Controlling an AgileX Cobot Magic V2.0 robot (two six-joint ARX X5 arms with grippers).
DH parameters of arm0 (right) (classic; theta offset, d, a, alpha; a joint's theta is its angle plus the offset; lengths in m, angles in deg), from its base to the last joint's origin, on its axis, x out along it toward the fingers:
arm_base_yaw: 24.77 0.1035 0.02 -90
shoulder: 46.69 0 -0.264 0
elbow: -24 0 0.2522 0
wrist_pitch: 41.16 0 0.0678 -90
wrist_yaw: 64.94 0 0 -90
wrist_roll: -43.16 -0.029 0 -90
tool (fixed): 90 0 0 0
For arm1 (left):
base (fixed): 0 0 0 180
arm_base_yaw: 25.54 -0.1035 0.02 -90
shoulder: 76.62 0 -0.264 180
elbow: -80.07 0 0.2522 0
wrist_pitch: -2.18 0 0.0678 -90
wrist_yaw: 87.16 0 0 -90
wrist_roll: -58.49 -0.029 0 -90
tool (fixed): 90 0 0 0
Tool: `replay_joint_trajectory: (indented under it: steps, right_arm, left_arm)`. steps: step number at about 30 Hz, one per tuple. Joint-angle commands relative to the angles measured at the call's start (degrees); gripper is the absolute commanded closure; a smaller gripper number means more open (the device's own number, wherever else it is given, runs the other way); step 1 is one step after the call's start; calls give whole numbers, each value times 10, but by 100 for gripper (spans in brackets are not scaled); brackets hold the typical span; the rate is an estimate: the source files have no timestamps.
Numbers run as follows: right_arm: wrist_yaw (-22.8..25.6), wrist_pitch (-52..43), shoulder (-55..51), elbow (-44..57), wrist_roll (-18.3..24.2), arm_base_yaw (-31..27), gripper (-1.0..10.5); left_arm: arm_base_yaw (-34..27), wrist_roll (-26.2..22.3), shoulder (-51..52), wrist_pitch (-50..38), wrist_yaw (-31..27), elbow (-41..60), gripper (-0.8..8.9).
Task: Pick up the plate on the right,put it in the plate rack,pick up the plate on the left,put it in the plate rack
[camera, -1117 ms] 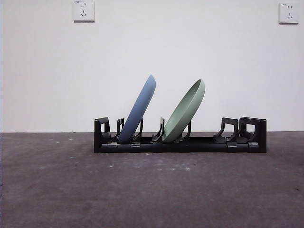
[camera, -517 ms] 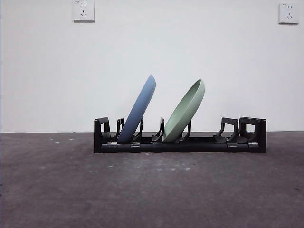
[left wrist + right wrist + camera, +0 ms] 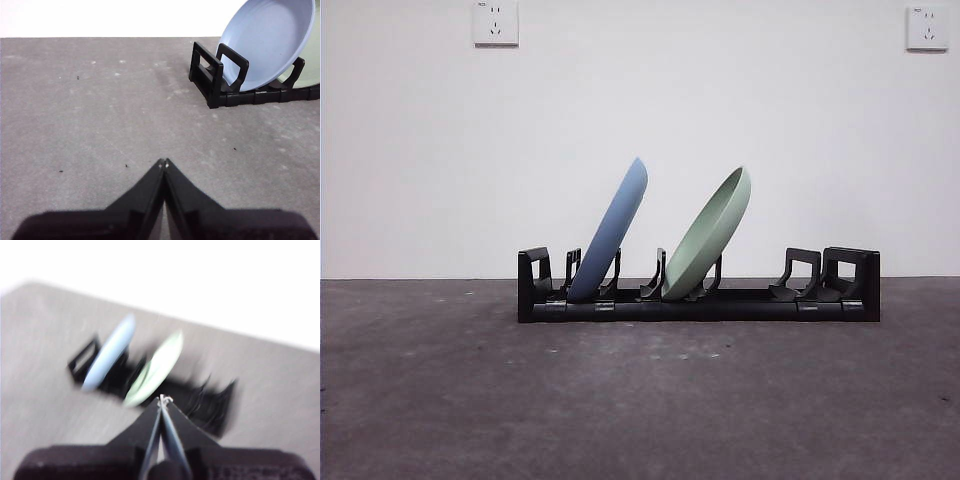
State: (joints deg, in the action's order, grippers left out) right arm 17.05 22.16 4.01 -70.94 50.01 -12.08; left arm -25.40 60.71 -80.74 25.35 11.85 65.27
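Both plates sit in the long black plastic plate rack (image 3: 698, 297) on the grey surface (image 3: 640, 400), leaning alike: the round blue plate (image 3: 610, 232) near one end, the round green plate (image 3: 709, 236) mid-rack. My left gripper (image 3: 163, 163) and right gripper (image 3: 163, 400) hang clear of the rack, fingers pressed together, holding nothing.

I count two plates, one blue plate (image 3: 614, 228) and one green plate (image 3: 710, 234). There is one plate rack (image 3: 698, 300), two wall sockets (image 3: 496, 22), and two tools of mine: left tool (image 3: 163, 162), right tool (image 3: 163, 399).

Two plates (image 3: 618, 222) (tilted) in plate rack (image 3: 698, 300)
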Motion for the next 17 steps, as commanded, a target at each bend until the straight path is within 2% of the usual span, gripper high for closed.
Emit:
replay_joint_trajectory:
  steps: [1, 4, 8, 17]
  right_arm:
    - [1, -16, -52, 19, 4, -50, 945]
    - [1, -81, -142, 88, 4, -111, 945]
    - [-1, -153, -229, 198, 3, -145, 945]
    - [1, -269, -386, 478, -16, -158, 945]
  left_arm:
    - [-2, 6, 0, -3, 0, 6, 817]
    - [-2, 6, 0, -3, 0, 6, 817]
    - [-2, 6, 0, -3, 0, 6, 817]
    - [-2, 6, 0, -3, 0, 6, 817]
